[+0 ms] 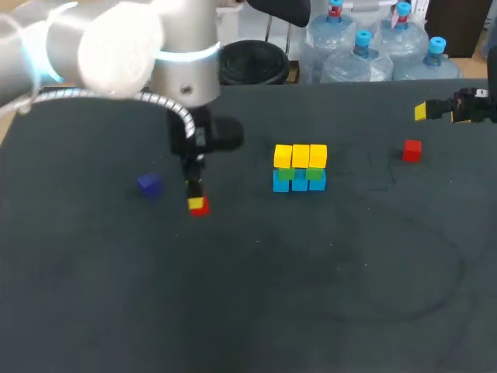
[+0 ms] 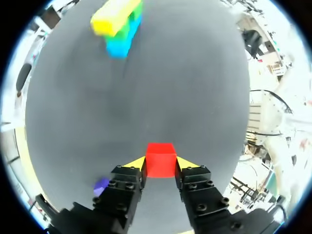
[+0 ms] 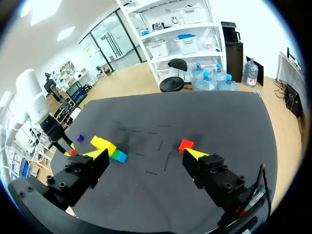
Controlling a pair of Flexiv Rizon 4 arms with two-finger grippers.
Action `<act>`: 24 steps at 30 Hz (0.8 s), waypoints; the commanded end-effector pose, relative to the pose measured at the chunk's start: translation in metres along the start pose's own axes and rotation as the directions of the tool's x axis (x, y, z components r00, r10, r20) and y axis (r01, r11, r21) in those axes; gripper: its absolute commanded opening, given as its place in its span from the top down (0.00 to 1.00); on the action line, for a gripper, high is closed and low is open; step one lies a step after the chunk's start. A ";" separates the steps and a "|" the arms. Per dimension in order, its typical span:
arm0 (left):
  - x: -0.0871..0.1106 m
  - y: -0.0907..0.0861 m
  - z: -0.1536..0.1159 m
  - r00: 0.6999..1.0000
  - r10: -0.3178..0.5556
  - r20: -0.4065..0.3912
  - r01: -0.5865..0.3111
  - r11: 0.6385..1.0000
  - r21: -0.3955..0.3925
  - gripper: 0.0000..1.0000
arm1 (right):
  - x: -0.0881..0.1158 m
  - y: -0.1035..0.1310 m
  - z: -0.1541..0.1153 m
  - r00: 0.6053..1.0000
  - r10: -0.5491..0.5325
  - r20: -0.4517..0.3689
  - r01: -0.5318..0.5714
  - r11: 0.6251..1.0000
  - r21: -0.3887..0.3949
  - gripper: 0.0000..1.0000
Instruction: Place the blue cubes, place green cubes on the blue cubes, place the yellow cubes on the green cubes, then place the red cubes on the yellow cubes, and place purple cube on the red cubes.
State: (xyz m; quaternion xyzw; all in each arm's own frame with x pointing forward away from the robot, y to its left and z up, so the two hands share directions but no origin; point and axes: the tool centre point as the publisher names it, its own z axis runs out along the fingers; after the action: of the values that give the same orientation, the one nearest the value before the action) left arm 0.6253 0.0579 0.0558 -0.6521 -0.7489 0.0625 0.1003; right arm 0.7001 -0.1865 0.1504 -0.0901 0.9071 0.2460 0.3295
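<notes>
A stack (image 1: 300, 168) of blue, green and yellow cubes, three wide, stands in the middle of the table; it shows far ahead of the left gripper (image 2: 117, 27) and beside the right gripper's left finger (image 3: 108, 147). My left gripper (image 1: 196, 203) (image 2: 161, 163) is shut on a red cube (image 2: 161, 159) (image 1: 199, 207) held above the table, left of the stack. A second red cube (image 1: 411, 150) (image 3: 185, 145) lies at the right, ahead of my open right gripper (image 3: 145, 155) (image 1: 435, 111). A purple cube (image 1: 149, 184) (image 2: 101, 185) (image 3: 80, 138) sits to the left of the left gripper.
The dark table (image 1: 311, 295) spreads wide in front of the stack. Nothing else lies on it.
</notes>
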 end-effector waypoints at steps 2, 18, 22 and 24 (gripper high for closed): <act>-0.027 0.001 -0.044 0.995 0.029 -0.096 -0.026 0.999 0.033 1.00 | 0.000 0.000 0.000 1.000 0.000 0.001 0.000 1.000 0.001 0.00; -0.108 -0.011 -0.099 0.978 0.127 -0.166 -0.133 0.991 -0.028 1.00 | 0.000 0.000 0.000 1.000 0.000 0.001 0.000 1.000 0.001 0.00; -0.121 -0.011 -0.104 0.974 0.150 -0.168 -0.162 0.985 -0.059 1.00 | 0.000 0.000 0.000 1.000 0.000 0.001 0.000 1.000 0.001 0.00; -0.127 -0.011 -0.105 0.973 0.159 -0.168 -0.173 0.982 -0.075 1.00 | 0.000 0.000 0.000 1.000 0.000 0.001 0.000 1.000 0.001 0.00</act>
State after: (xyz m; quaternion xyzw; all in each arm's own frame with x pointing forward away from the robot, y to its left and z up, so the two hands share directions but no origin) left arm 0.6529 -0.0657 0.1491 -0.7171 -0.6910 0.0258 0.0869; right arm 0.7001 -0.1864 0.1504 -0.0901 0.9071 0.2460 0.3295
